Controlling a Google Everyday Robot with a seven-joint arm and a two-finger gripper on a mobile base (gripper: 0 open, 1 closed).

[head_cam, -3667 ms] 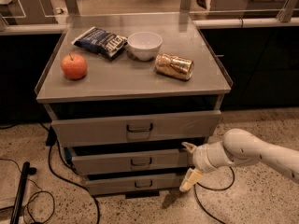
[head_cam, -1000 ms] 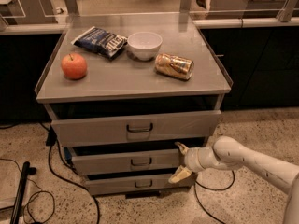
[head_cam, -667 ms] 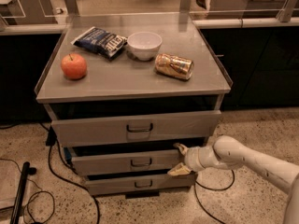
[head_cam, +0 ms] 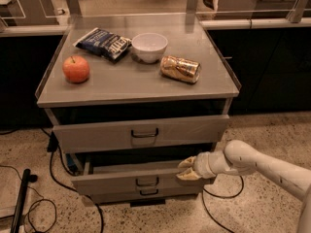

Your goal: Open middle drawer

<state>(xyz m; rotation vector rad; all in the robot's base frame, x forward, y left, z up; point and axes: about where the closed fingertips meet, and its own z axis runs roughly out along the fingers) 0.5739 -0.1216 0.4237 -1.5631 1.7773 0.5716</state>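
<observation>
The middle drawer [head_cam: 112, 181] is the shallow grey second drawer of the cabinet, with a small dark bar handle [head_cam: 146, 181]. It stands pulled out a little, past the taller top drawer [head_cam: 97, 135] and the lowest drawer [head_cam: 121, 194]. My gripper [head_cam: 187, 169] sits at the right part of the middle drawer's front panel, right of the handle. Its tan fingers [head_cam: 186, 163] are closed over the panel's upper edge, one above and one in front. The white arm [head_cam: 252, 161] reaches in from the lower right.
On the cabinet top [head_cam: 131, 84] lie an apple [head_cam: 76, 69], a dark chip bag [head_cam: 103, 42], a white bowl [head_cam: 149, 46] and a tipped gold can [head_cam: 180, 69]. Black cables [head_cam: 60, 178] run on the floor at the left, next to a black bar [head_cam: 22, 198].
The gripper moved left onto the middle drawer's front and its fingers closed from a wide spread. The drawer now stands further out than before.
</observation>
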